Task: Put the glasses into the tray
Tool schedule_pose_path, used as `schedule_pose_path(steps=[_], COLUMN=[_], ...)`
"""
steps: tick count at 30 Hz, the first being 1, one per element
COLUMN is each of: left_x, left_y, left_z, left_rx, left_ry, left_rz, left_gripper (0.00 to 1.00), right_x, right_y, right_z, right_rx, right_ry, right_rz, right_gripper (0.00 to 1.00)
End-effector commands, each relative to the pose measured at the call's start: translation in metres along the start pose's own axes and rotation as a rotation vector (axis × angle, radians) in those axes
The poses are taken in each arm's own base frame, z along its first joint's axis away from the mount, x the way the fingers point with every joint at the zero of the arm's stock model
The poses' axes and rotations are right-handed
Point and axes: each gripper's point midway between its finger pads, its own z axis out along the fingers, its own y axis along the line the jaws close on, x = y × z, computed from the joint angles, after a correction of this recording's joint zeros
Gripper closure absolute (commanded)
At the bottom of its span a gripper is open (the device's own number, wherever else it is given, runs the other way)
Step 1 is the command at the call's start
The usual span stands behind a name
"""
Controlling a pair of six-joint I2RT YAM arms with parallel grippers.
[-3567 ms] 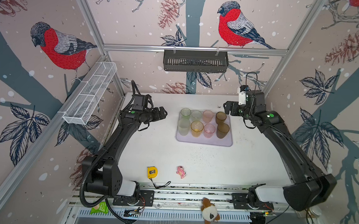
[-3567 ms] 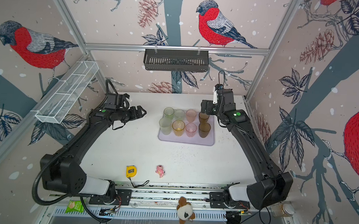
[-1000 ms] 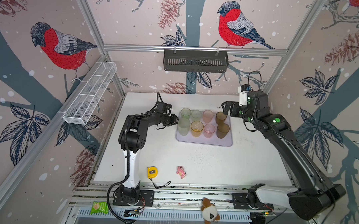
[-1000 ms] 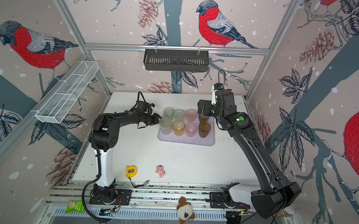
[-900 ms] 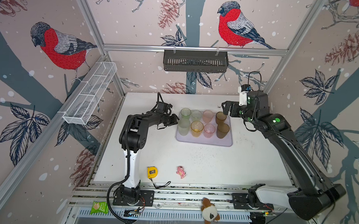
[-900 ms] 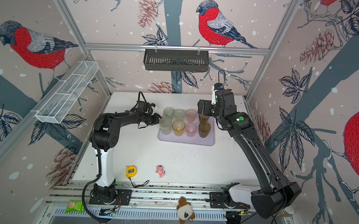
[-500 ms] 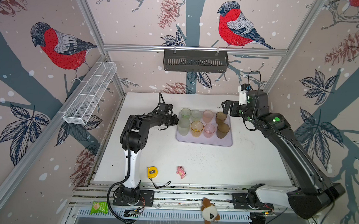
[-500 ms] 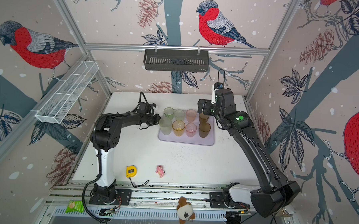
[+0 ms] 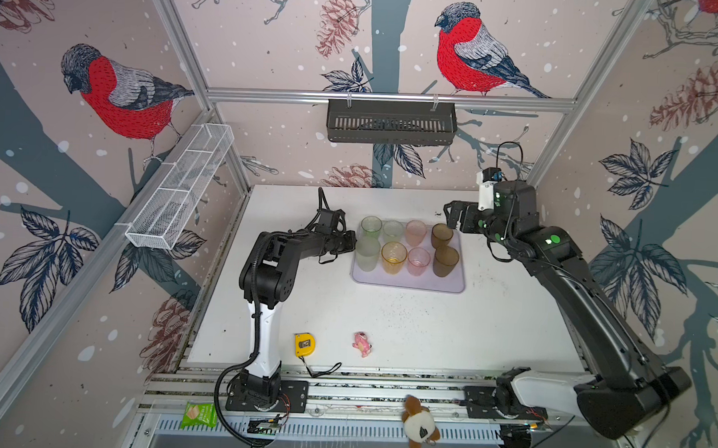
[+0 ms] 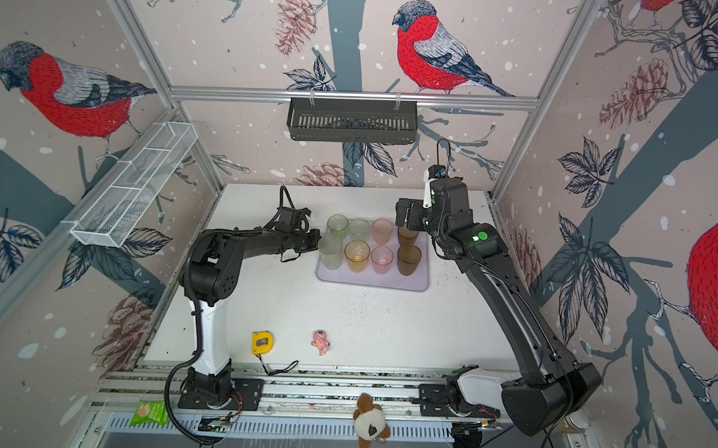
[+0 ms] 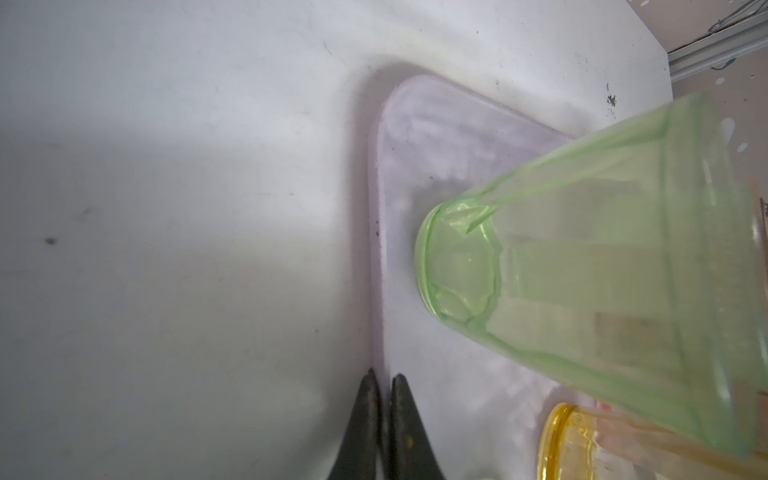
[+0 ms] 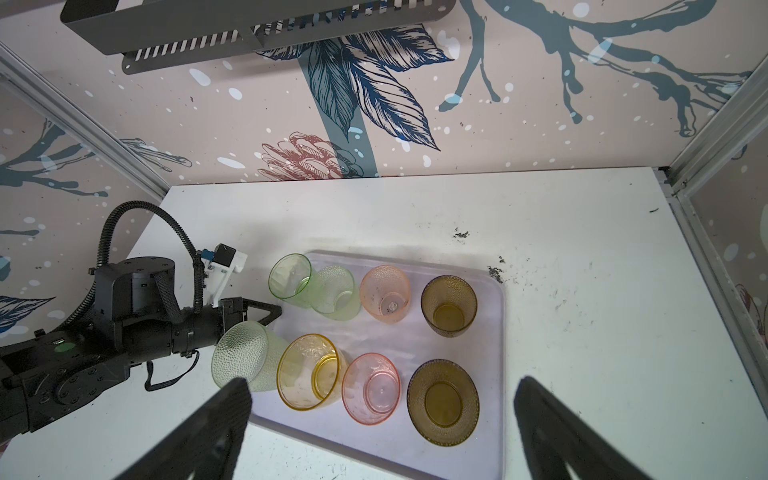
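1. Glasses (image 9: 393,257): all eight upright in tray (image 9: 409,282), two rows, unchanged.
2. Left gripper (image 11: 384,376): jaws now pinched together, empty, at tray's left edge; parted a second ago.
3. Right gripper (image 9: 452,216): jaws wide, empty, above tray's back right corner, unchanged.

The tray (image 9: 413,282) is lavender. The glasses (image 12: 371,395) are clear green, frosted whitish-green, amber-yellow, pink and dark brown, several dimpled. The tabletop (image 9: 427,328) is white; the walls (image 9: 274,30) show red-breasted birds, pinecones and dark leaves on dusty pink.
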Motion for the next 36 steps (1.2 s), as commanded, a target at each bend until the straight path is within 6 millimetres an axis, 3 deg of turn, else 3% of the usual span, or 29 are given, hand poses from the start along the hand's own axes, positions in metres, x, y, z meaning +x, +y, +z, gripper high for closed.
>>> schedule_pose_path(steps=[1, 13, 31, 36], left_x=[0.019, 0.022, 0.026, 0.031], left_y=[0.016, 0.016, 0.052, 0.053], left_z=[-0.001, -0.013, -0.050, -0.055], left_rx=[-0.069, -0.062, -0.098, -0.098], left_ry=[0.062, 0.049, -0.005, -0.009], left_rz=[-0.015, -0.035, -0.131, -0.131], left_gripper=[0.94, 0.97, 0.97, 0.96], right_x=[-0.004, -0.004, -0.003, -0.004], right_y=[0.000, 0.001, 0.009, 0.012], right_z=[-0.003, -0.002, 0.003, 0.004], right_rx=[0.004, -0.005, -0.025, -0.033], right_ry=[-0.020, -0.028, -0.033, -0.036], right_rz=[-0.003, 0.008, 0.016, 0.013], right_gripper=[0.00, 0.00, 0.00, 0.00])
